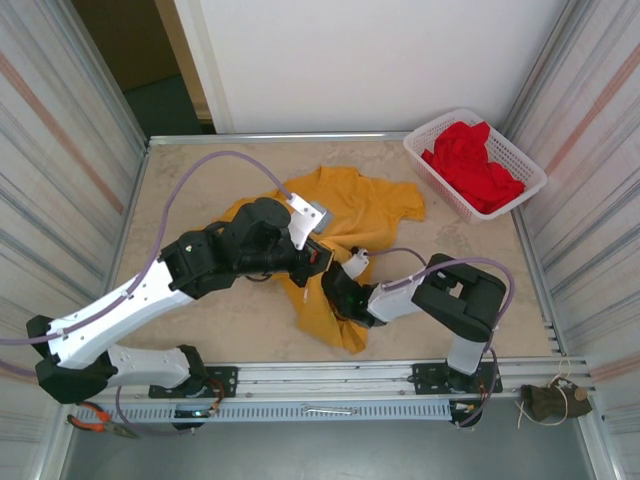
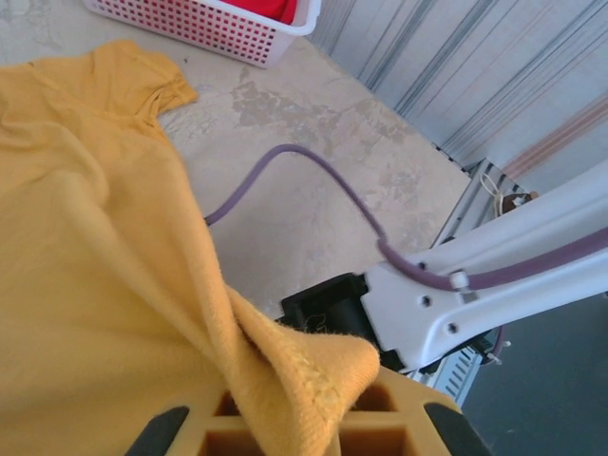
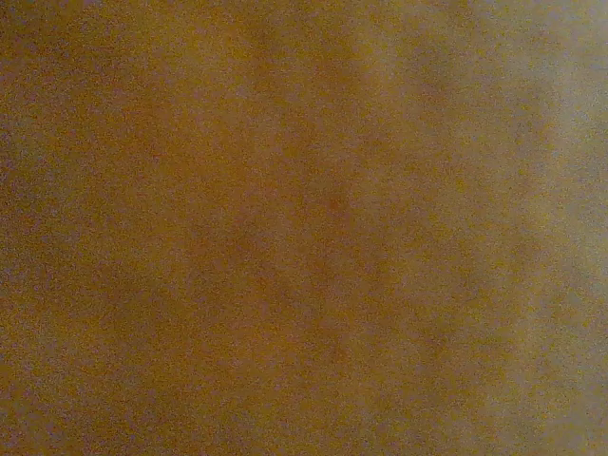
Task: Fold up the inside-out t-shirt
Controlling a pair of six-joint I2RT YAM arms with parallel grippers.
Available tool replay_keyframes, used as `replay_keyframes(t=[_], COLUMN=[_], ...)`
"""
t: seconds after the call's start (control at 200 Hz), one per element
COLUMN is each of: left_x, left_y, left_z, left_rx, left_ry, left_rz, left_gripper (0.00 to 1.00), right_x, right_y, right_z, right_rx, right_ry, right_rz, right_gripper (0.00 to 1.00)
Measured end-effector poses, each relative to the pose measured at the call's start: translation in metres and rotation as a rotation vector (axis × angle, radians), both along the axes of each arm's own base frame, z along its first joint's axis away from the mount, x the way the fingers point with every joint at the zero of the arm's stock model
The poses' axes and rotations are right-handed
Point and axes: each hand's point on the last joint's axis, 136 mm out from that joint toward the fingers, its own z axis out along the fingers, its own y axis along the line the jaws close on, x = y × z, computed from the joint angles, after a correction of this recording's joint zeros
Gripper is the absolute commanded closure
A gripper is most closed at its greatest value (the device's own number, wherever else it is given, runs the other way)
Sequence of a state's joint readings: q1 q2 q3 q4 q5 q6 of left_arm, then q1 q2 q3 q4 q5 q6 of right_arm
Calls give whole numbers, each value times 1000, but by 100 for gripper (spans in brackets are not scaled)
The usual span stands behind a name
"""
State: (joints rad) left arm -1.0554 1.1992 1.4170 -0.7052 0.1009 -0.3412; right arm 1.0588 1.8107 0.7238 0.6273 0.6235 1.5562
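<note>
Fold preparation, seen from above: the inside-out t-shirt [image 1: 365, 205] lies crumpled at the middle of the desk [image 1: 470, 260], one sleeve spread toward the far right and the body bunched toward the near edge; no flat panel or clean crease shows, so the step in hand is judged to be opening and spreading the cloth, with folding proper not yet begun; the left gripper [image 1: 316, 258] is clamped on the shirt, a doubled stitched hem [image 2: 318, 375] pinched between its fingers; the right gripper [image 1: 340, 290] sits low in the cloth just beside it, jaws together, with yellow fabric blurred against its wrist camera; whether cloth is caught between those jaws cannot be told. The next move probably calls for drawing the two grippers apart to tension the hem and lay it flat, taking care that the closely set arms and their purple cables do not cross. Open room lies on the bare desk to the left and the near right; the basket [image 1: 510, 147] holding the red garment [image 1: 470, 160] stands near the spread sleeve at the far right; corrugated side walls bound both sides, and the shirt's lowest fold lies near the front rail.
</note>
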Motion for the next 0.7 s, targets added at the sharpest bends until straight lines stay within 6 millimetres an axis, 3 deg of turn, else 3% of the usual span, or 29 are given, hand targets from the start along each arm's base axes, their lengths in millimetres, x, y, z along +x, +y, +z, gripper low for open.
replay_keyframes(t=[0.085,0.18,0.336,0.551,0.701], left_x=[-3,-5,-9,-16,-14], left_y=[-6,-17,-37,-49,-67], left_z=[5,11,19,23,29], left_rx=[-20,-51,-107,-141,-163], left_ry=[13,40,90,127,155], left_rz=[-24,-51,-103,-149,-178], left_gripper=[100,100,100,100,100], right_x=[10,25,47,58,70], right_y=[17,23,11,-4,21], right_z=[8,11,4,-3,7], right_rx=[31,47,26,5,41], right_ry=[-2,5,36,71,58], right_rz=[14,8,-31,-61,-31], right_gripper=[100,100,100,100,100])
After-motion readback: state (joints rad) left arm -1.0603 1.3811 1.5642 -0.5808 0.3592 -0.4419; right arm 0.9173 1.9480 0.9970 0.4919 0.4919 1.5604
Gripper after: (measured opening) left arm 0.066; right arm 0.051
